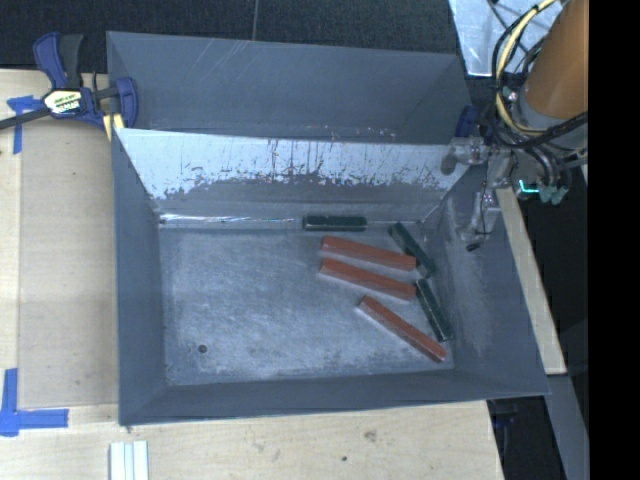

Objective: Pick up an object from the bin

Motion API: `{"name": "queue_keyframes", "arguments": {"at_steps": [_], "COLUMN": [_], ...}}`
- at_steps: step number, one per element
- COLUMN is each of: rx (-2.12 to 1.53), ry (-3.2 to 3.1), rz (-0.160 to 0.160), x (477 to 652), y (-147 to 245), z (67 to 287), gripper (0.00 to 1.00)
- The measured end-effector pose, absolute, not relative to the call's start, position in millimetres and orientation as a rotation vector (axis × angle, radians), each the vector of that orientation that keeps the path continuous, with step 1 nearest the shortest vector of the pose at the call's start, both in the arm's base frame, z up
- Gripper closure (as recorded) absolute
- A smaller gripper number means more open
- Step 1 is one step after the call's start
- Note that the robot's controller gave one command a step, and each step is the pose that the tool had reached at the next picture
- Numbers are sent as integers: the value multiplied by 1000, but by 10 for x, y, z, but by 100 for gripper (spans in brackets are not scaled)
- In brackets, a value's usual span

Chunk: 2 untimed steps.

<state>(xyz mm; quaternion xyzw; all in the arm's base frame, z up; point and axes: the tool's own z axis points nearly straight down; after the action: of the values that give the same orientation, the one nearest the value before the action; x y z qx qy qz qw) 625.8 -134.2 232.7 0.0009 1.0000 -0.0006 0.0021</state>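
Gripper (478, 238) hangs at 3 o'clock over the sloping wall of the grey bin (300, 88), clear of all contents. Three red-brown bars (366, 281) lie at 4 o'clock on the floor. Three dark sticks (432, 310) lie just beside them.

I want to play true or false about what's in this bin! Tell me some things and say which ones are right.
1. Reddish-brown flat bars lie in the right half of the grey metal bin. True.
2. The gripper is holding one of the reddish-brown bars. False: it hangs by the bin's right wall, apart from the bars.
3. A dark slim bar lies along the foot of the back wall. True.
4. The reddish-brown bars stand upright. False: they lie flat on the bin's floor.
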Motion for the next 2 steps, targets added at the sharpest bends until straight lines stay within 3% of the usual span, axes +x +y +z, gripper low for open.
{"name": "queue_keyframes", "arguments": {"at_steps": [1, 2], "rx": [-182, -186], "ry": [3140, 3129], "rz": [-1, -4], "x": [5954, 5996], "y": [-934, -938], "z": [678, 753], "gripper": [0, 100]}}
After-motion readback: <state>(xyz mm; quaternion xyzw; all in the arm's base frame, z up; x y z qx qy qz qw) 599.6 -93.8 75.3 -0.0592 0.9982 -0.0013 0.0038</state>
